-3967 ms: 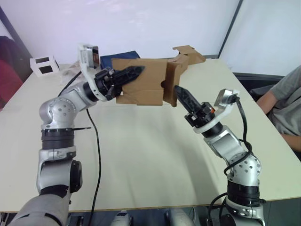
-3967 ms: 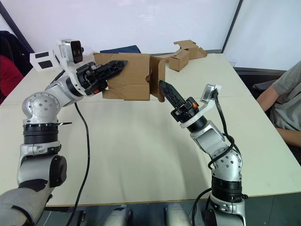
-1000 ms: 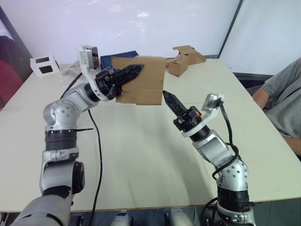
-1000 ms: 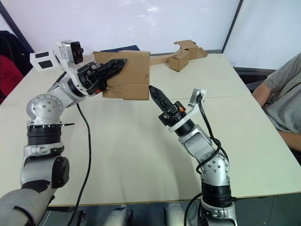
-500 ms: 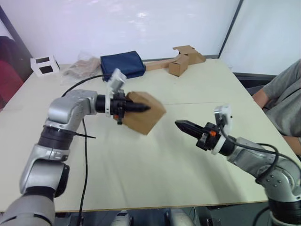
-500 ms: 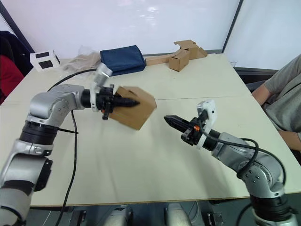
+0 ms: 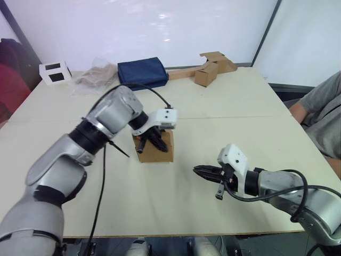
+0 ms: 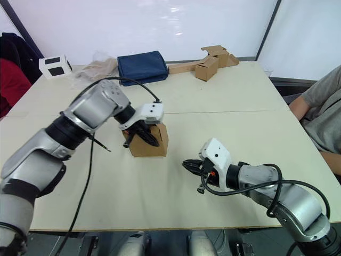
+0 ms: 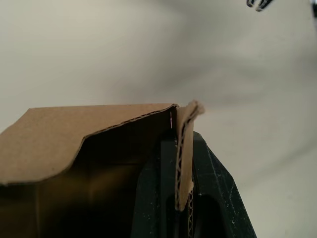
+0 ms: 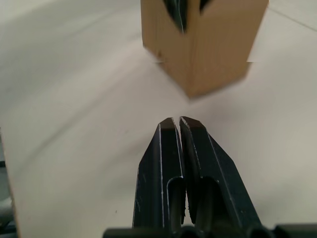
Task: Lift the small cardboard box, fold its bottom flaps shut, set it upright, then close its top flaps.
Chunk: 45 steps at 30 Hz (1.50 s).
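The small cardboard box (image 7: pixel 155 149) is standing on the desk (image 7: pixel 224 112), apparently upright. The left hand (image 7: pixel 151 140) is pinching its wall. The right hand (image 7: pixel 198 170), fingers pressed together, is hovering nearby.

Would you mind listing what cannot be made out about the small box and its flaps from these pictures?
- Bottom of the small cardboard box: rests on the table, so its fold is hidden in both eye views.
- The top flaps: the left gripper and its wrist cover them in the eye views; the left wrist view cuts them off.
- The box's upper part: cut off in the right wrist view.
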Each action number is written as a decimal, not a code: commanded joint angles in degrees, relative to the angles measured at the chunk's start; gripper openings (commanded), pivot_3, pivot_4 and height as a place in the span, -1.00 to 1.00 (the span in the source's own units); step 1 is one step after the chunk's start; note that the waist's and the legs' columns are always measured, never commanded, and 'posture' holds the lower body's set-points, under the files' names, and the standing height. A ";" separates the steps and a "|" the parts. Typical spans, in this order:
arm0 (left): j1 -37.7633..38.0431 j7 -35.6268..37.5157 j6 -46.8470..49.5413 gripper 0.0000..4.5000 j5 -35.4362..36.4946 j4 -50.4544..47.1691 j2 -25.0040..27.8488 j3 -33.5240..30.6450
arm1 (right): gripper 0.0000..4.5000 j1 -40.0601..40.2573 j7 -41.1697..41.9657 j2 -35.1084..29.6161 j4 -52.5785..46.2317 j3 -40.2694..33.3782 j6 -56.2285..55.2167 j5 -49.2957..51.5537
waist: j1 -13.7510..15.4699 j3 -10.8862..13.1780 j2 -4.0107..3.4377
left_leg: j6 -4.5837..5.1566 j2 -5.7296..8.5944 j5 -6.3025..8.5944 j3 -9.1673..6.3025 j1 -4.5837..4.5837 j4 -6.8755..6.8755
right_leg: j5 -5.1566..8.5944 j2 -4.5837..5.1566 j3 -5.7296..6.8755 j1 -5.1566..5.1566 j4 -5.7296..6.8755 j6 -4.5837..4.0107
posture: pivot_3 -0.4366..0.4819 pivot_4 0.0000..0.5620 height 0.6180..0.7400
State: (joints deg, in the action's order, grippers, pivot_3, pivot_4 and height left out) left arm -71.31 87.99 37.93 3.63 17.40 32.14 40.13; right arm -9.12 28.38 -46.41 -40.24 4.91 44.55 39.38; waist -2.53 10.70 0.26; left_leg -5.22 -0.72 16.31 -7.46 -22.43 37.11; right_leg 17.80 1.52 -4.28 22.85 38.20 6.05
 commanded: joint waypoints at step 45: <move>49.59 -35.64 -5.90 -0.96 13.46 -16.01 -6.00 -40.35 | -1.00 -13.81 9.79 23.87 38.22 8.61 -22.14 -26.36 | -0.04 -0.08 -0.01 | -0.07 0.00 -0.04 0.01 0.10 0.08 | -0.03 0.10 0.01 0.02 0.26 -0.01 | -0.05 -0.47 1.00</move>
State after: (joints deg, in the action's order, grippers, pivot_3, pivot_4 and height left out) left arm -22.04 51.23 33.36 16.72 2.34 26.11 -1.41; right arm -23.03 36.92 -23.29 1.10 12.90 22.42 12.51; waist -2.57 10.62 0.24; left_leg -5.29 -0.72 16.27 -7.45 -22.31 37.18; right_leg 17.78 1.62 -4.27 22.87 38.47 6.04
